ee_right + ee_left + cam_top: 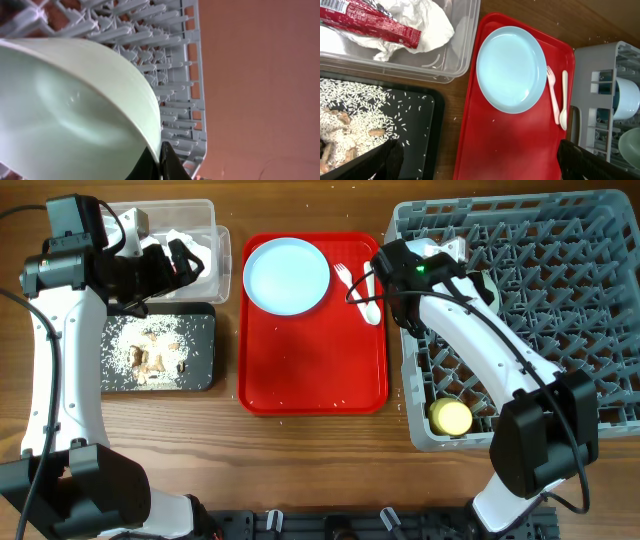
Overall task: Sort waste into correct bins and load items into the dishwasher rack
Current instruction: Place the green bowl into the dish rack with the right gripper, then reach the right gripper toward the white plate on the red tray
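Right gripper (160, 163) is closed on the mint bowl (75, 110) at its rim. Judged light, rigid, slick plastic; a rim pinch may pivot. Left gripper (479, 152) is spread wide, empty.

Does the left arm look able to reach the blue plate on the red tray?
Likely yes: the plate lies uncovered on the tray, close beside the open, empty left gripper, with nothing stacked on it.

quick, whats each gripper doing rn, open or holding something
Left gripper: open, holding nothing.
Right gripper: shut on the rim of the mint green bowl.
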Action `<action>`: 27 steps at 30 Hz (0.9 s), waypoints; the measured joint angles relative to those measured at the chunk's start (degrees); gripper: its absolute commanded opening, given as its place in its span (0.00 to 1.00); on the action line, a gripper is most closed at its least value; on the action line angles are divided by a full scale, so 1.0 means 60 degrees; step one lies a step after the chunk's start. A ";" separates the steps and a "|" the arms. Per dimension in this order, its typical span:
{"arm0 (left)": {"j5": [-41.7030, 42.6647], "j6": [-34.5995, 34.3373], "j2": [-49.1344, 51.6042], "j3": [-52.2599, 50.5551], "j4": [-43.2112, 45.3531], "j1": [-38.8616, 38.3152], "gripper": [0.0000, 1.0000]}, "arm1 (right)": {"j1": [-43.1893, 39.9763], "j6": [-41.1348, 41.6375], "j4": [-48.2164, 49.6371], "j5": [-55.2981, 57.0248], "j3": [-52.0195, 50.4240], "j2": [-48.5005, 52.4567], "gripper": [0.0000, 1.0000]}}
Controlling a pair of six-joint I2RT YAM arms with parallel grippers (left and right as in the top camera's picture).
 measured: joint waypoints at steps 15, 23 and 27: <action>0.0000 0.0000 0.0000 0.0000 0.0000 0.0000 1.00 | 0.1912 -0.0135 -0.1763 -0.1191 0.0102 0.0000 1.00; 0.0000 0.0000 0.0000 0.0000 0.0004 0.0000 1.00 | 0.1934 -0.0313 0.0146 -0.4207 0.2175 -0.0568 0.91; -0.0015 0.0000 0.0000 0.0000 0.0015 0.0000 1.00 | 0.1960 -0.0321 0.3421 -0.8127 0.1938 -0.0707 0.77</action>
